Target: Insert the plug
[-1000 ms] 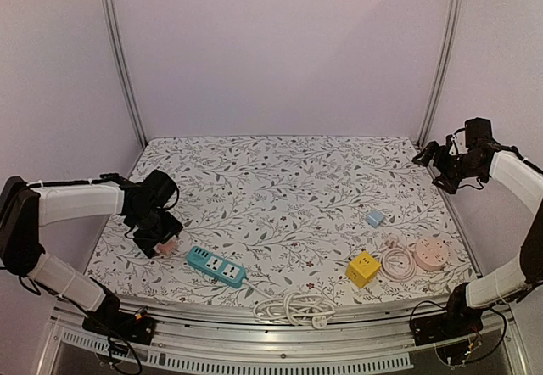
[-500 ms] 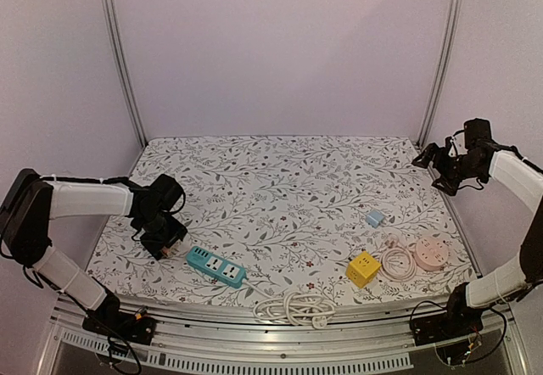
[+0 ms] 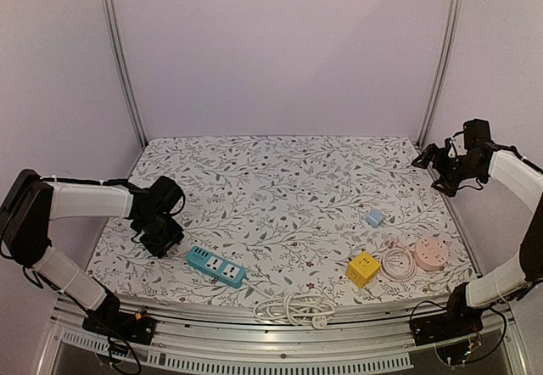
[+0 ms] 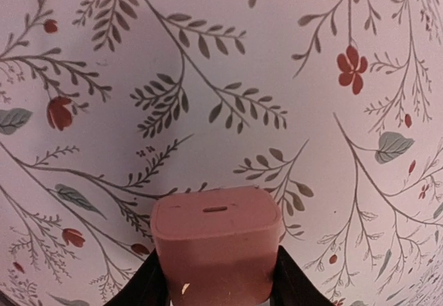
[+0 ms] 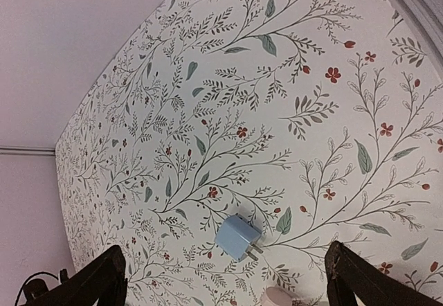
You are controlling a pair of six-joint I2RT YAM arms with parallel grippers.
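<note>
Left end effector (image 3: 161, 241): low over the tabletop's (image 3: 280, 188) left side, pointing down. In the left wrist view (image 4: 216, 278) its two dark fingers (image 4: 149, 282) press against both sides of the pink plug (image 4: 216, 244), so it is closed on it.
Pink plug: a small rounded block with a narrow slot in the face turned to the camera. It sits between the left fingers, on or just above the flowered cloth; I cannot tell which. From above it is hidden under the end effector.
Right end effector (image 3: 422, 159): up at the far right edge of the tabletop, well apart from everything. In the right wrist view (image 5: 225, 264) its fingers stand wide apart with nothing between them.
Strip (image 3: 215, 265): teal, lying flat at a slant near the front edge, just right of the left end effector and not touching it.
Blue plug (image 3: 374, 217): alone on the cloth in the right half; in the right wrist view (image 5: 237, 237) its prongs point to the lower right.
Yellow cube (image 3: 362, 268): a socket block near the front right.
Pink round socket (image 3: 430, 254): at the front right, with its coiled cord (image 3: 397, 262) lying between it and the yellow cube.
White cord (image 3: 294, 308): bundled at the front edge, around the middle.
</note>
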